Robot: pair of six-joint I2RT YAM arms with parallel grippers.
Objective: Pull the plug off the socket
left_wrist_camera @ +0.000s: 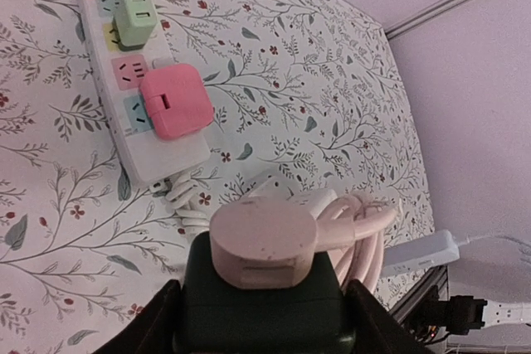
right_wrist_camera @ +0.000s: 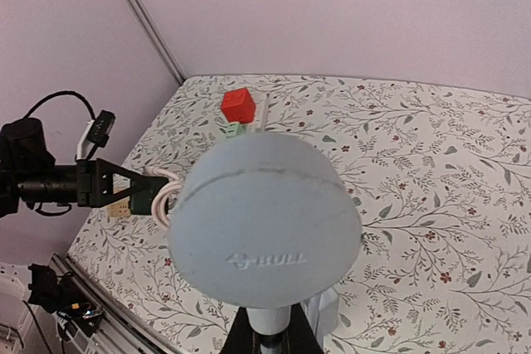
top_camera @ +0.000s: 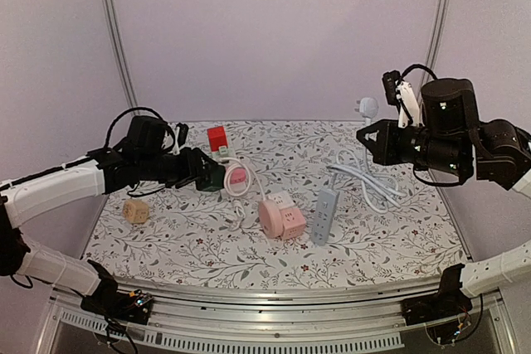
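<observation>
Left gripper [left_wrist_camera: 261, 325] clamps the green socket [left_wrist_camera: 249, 300]; right gripper [right_wrist_camera: 265, 339] grips the round plug [right_wrist_camera: 265, 221], whose cord [top_camera: 365, 180] might drag the strip [top_camera: 323, 215].

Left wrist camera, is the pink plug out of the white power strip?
No, the pink plug sits in the white power strip, beside the green plug.
</observation>
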